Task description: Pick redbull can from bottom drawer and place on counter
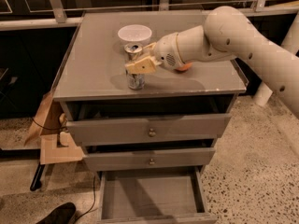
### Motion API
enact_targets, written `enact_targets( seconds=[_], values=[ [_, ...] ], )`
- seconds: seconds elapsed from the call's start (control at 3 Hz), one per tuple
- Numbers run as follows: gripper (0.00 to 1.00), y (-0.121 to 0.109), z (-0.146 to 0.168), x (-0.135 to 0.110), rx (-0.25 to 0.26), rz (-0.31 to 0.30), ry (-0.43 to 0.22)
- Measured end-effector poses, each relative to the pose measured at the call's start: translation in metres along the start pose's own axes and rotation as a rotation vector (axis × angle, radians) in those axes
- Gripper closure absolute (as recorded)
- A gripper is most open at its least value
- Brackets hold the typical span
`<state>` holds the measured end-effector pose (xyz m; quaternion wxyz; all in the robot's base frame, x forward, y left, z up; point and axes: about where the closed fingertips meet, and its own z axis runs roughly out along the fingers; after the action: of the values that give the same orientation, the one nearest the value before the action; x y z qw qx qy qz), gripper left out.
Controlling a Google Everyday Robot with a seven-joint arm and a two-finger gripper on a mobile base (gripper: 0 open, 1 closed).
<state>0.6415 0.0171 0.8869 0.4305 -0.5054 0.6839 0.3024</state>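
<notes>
Redbull can (135,81) stands upright on counter (93,64), near front edge, just in front of white bowl (135,33). Gripper (135,59) reaches in from the right, its tan fingers (140,67) open around the can's upper half. Orange (183,68) partly hidden behind the arm's wrist. Bottom drawer (149,195) pulled fully out, grey floor showing. Two knobbed drawers (152,133) above it, the top one slightly ajar. Cardboard (51,141) against the cabinet's left side.
</notes>
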Motion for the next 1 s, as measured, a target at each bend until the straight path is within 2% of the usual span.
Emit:
enact_targets(
  seconds=[1.0],
  values=[
    [0.04, 0.0, 0.0001, 0.0, 0.0, 0.0, 0.0]
  ],
)
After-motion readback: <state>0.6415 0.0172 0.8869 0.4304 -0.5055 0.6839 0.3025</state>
